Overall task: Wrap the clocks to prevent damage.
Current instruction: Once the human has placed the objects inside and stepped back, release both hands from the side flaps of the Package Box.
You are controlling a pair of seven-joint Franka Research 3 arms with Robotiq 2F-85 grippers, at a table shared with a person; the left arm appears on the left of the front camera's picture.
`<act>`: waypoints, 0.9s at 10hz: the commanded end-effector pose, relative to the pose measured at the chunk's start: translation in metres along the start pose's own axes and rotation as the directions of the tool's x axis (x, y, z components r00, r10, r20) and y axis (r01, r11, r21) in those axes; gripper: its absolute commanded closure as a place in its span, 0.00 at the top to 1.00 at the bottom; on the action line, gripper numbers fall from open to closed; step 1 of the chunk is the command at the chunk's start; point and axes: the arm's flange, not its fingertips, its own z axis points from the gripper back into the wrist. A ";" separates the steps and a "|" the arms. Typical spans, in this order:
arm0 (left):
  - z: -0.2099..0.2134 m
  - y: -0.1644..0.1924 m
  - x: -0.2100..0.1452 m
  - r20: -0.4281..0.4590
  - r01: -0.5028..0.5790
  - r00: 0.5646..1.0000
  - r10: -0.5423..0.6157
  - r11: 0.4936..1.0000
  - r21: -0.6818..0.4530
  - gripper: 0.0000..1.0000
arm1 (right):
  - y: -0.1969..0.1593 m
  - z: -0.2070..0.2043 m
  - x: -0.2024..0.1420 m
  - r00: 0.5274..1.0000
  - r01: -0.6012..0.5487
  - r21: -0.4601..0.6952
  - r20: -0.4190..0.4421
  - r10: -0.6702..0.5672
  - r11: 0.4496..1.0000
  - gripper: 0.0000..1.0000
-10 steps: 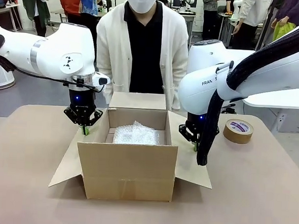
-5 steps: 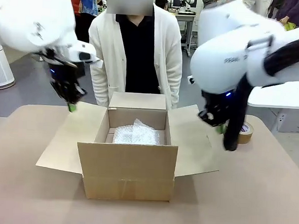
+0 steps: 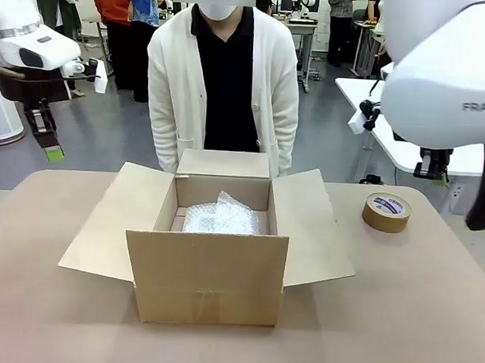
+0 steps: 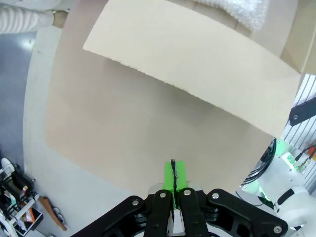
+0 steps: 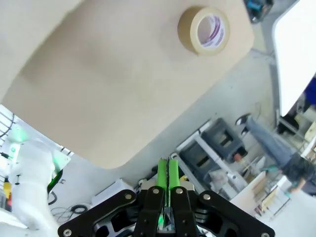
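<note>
Tan table is carrying every item, its rounded corners showing at both sides. Grey floor and other workstations are lying beyond it. A person in a white cardigan is standing at the far edge, just behind the cardboard box. The box is sitting at table centre with its side flaps splaying left and right over the surface, leaving bare table in front and toward both outer edges. A bubble-wrapped bundle is lying inside the box; its contents cannot be told. A tape roll is lying flat near the far right edge, well apart from the box. Left gripper is hanging clear above the table's left side, jaws pressed together on nothing. Right gripper is likewise closed and empty, high over the right edge.
</note>
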 end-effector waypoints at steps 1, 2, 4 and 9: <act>-0.016 -0.006 -0.014 0.028 -0.003 1.000 0.004 1.000 -0.031 0.00 | -0.007 -0.022 -0.014 0.990 0.096 0.118 0.092 -0.107 0.988 0.01; -0.016 0.004 -0.018 0.020 0.003 1.000 -0.002 0.999 -0.048 0.00 | -0.012 -0.033 -0.020 0.986 0.074 0.199 0.129 -0.101 0.977 0.01; -0.021 0.016 -0.030 0.011 0.006 1.000 -0.005 0.996 -0.085 0.00 | -0.017 -0.054 -0.028 0.981 -0.048 0.315 0.194 -0.014 0.948 0.01; -0.025 0.021 -0.037 0.003 -0.046 0.999 0.047 0.996 -0.078 0.00 | -0.019 -0.061 -0.033 0.981 -0.045 0.332 0.193 -0.021 0.942 0.01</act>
